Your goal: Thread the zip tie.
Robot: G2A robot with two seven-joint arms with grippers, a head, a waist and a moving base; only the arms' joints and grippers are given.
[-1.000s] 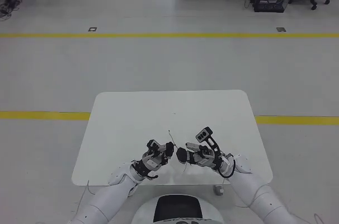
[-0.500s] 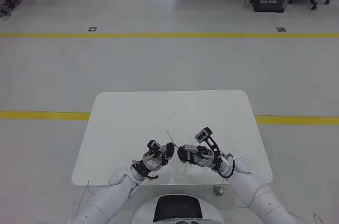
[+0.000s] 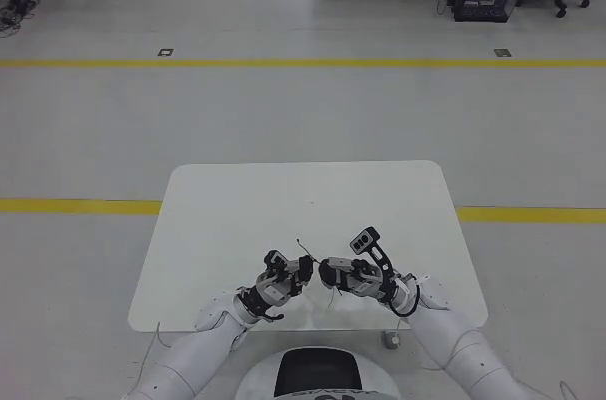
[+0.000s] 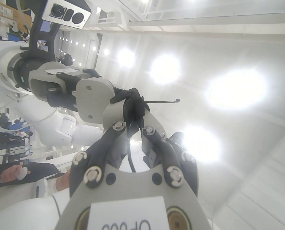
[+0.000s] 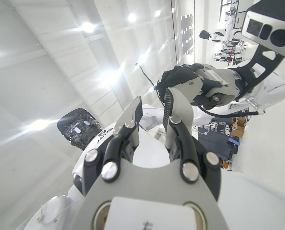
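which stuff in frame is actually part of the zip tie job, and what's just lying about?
Part of the job:
- zip tie, pinched in the left gripper
- right gripper, open, close beside the left one

Lying about:
- table
- small dark speck on the table
- small grey object past the table's near edge
- yellow floor lines

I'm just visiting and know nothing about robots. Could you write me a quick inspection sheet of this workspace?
Surface: white table with rounded corners.
Job's things: black zip tie, held above the table, one end sticking free.
Clutter: one tiny dark speck on the table.
Tools: left tool shut on the zip tie; right tool open, close beside it.
Cables: black cable at the left arm's wrist.
Surroundings: pale floor with yellow lines.
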